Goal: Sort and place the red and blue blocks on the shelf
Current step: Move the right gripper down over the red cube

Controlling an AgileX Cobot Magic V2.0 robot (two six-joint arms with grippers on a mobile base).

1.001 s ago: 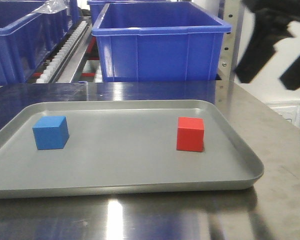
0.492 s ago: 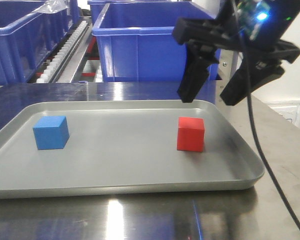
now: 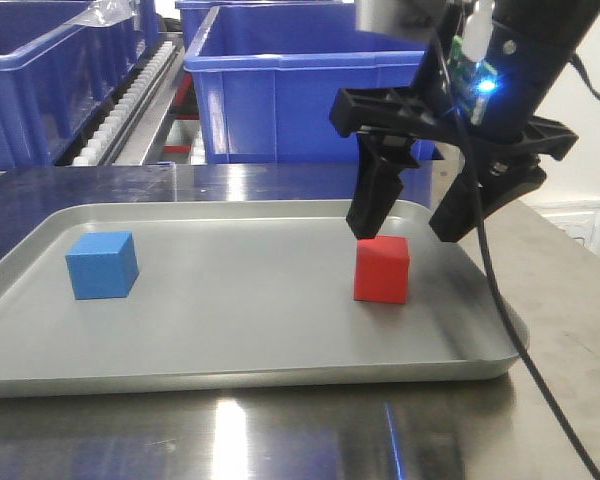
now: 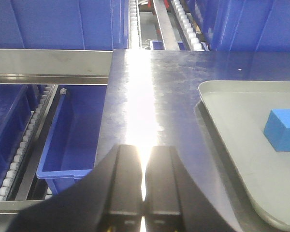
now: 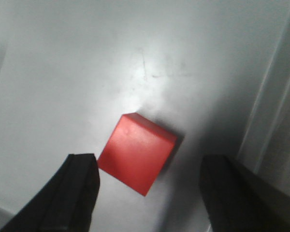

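Right gripper (image 3: 404,230), fingers spread, poised just above the red block (image 3: 381,270) in the grey tray (image 3: 230,330); left gripper (image 4: 144,153), fingers slightly apart, over the surface (image 4: 150,72).

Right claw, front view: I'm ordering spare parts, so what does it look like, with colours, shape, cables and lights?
The right claw is matte black, with two flat, tapering fingers on a black crossbar. Above it sits a small green circuit board with a lit blue light. A thin black cable hangs from it. No markings show.
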